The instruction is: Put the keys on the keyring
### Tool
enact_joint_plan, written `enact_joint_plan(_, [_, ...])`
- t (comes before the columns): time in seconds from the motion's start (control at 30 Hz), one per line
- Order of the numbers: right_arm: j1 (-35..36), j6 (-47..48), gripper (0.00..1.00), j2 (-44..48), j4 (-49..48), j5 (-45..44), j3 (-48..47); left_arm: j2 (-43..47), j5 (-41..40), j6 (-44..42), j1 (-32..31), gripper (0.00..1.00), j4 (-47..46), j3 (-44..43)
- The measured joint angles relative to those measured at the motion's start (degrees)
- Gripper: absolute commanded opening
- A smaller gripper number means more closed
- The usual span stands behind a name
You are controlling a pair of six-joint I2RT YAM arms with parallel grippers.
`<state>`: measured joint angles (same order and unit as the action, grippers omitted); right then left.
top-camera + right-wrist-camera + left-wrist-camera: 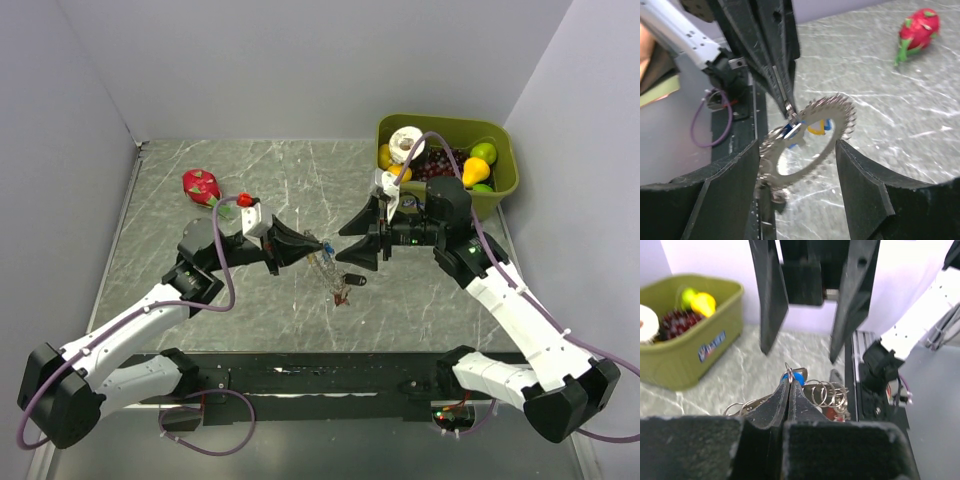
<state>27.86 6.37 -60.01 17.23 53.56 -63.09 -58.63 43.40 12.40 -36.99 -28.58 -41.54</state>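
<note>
Our left gripper point(790, 384) pinches a blue key point(798, 375) at its tips, the keyring point(844, 116) dangling just below, and with our right gripper point(343, 243) spread wide opposite, we fear a hasty close could knock the key free.

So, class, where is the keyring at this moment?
Near the top view's centre, the keyring hangs from the shut left gripper, close beside the open right gripper.
</note>
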Motion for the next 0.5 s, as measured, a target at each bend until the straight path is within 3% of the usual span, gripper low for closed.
enact_joint_plan(0.23, [0.0, -2.23, 0.68, -0.55, -3.17, 3.21, 0.79, -0.24, -0.74, 3.37, 0.0, 0.01, -8.46, 0.55])
enact_joint_plan(0.5, [0.0, -4.04, 0.72, -1.44, -5.42, 2.01, 0.79, -1.84, 0.94, 4.68, -0.02, 0.01, -10.05, 0.52])
